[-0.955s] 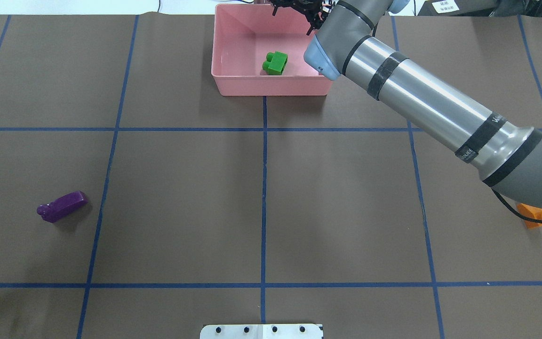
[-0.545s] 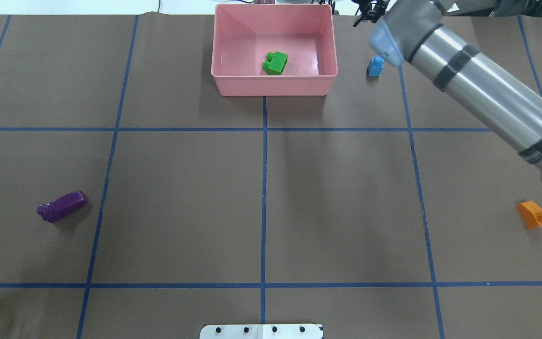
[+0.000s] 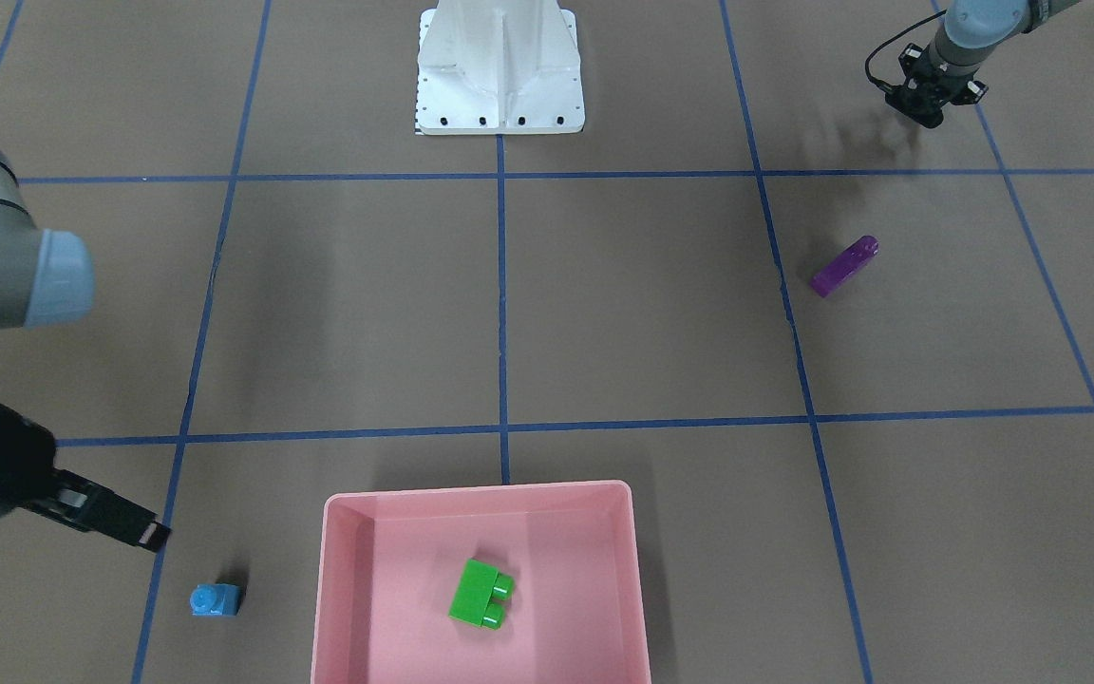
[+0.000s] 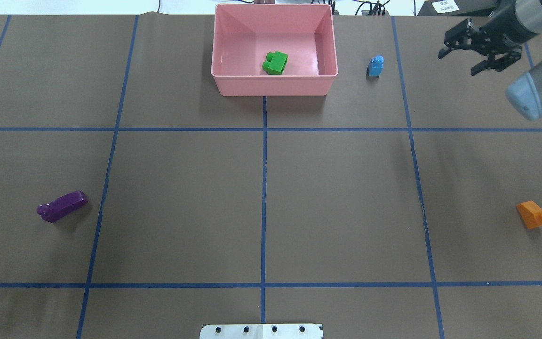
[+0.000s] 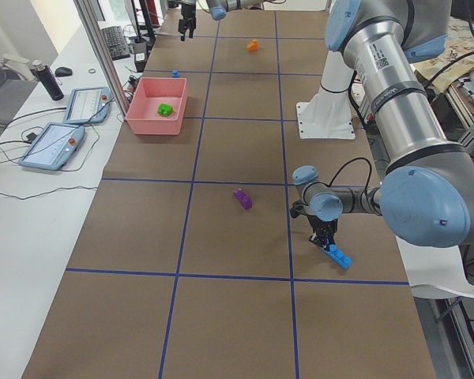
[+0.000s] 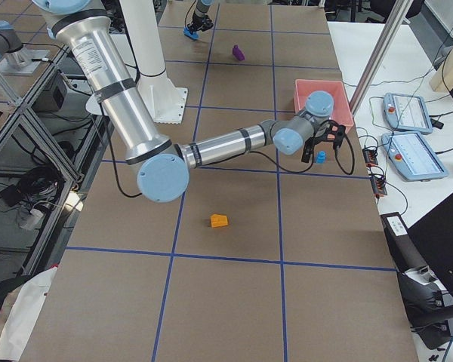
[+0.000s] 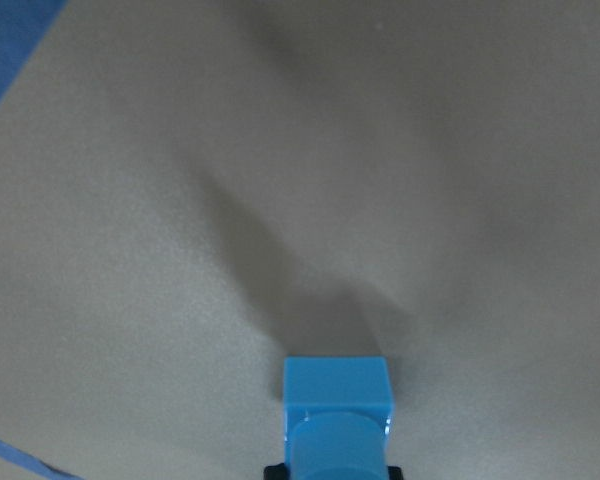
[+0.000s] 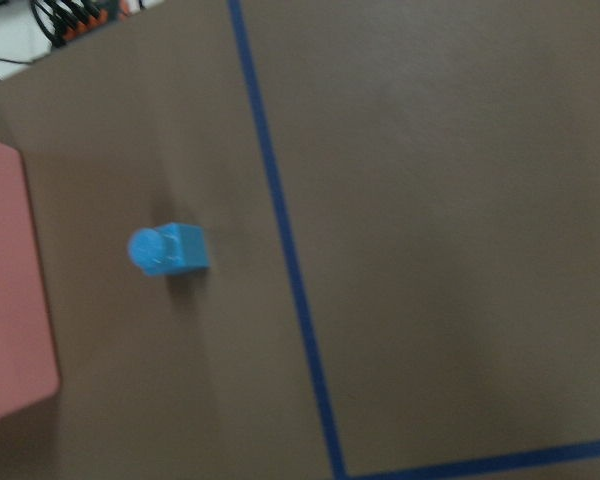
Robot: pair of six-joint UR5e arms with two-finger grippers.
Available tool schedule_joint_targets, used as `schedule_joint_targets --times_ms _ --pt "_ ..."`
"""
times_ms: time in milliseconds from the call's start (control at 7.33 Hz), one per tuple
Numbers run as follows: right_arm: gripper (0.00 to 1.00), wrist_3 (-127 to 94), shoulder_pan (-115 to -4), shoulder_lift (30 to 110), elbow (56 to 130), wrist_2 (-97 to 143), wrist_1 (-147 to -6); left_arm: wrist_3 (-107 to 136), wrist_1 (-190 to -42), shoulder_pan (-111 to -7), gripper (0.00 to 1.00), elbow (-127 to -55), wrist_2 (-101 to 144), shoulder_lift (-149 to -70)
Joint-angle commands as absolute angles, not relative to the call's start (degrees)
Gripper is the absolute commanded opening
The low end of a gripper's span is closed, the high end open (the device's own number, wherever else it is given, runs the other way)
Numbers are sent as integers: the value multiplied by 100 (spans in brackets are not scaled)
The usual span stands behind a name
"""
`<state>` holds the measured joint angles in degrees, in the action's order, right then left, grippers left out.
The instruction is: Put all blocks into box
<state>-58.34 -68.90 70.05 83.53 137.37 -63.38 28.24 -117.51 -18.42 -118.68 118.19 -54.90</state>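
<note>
The pink box (image 4: 273, 85) stands at the table's far middle with the green brick (image 4: 275, 62) inside. The tiny blue cube (image 4: 375, 65) stands on the table just right of the box. My right gripper (image 4: 459, 62) is open and empty, in the air well to the right of the cube. The purple bar (image 4: 62, 206) lies at the left. The orange brick (image 4: 533, 214) lies at the right. My left gripper (image 5: 325, 242) is outside the overhead view, low at the table near the robot's side. It is shut on one end of the long blue bar (image 5: 340, 257).
The white base plate (image 4: 261, 331) sits at the near edge in the middle. Blue tape lines (image 4: 264, 188) divide the brown table cover. A side table beyond the box holds tablets (image 5: 51, 146) and cables.
My right arm has swung from over the box to the right, past the tiny blue cube, which it no longer hides. The bricks and the box have not moved.
</note>
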Motion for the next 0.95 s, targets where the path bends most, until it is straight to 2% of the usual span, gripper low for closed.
schedule_joint_targets --times_ms 0,409,682,818 --pt "100 -4541 -6908 8546 8999 13781 -6337 2795 -11725 -2835 0 -12268 12048 -5607" --pt "100 -3842 -6558 9700 9289 13737 -6285 2751 -11620 -4495 0 -12217 12891 -6711" --pt "100 -3744 -6286 10036 9334 13720 -6171 2751 -10292 -5515 0 -12225 13471 -8393" --pt "100 -3735 -6241 10063 9334 13711 -6161 2716 -9578 -5702 0 -12191 13474 -9037"
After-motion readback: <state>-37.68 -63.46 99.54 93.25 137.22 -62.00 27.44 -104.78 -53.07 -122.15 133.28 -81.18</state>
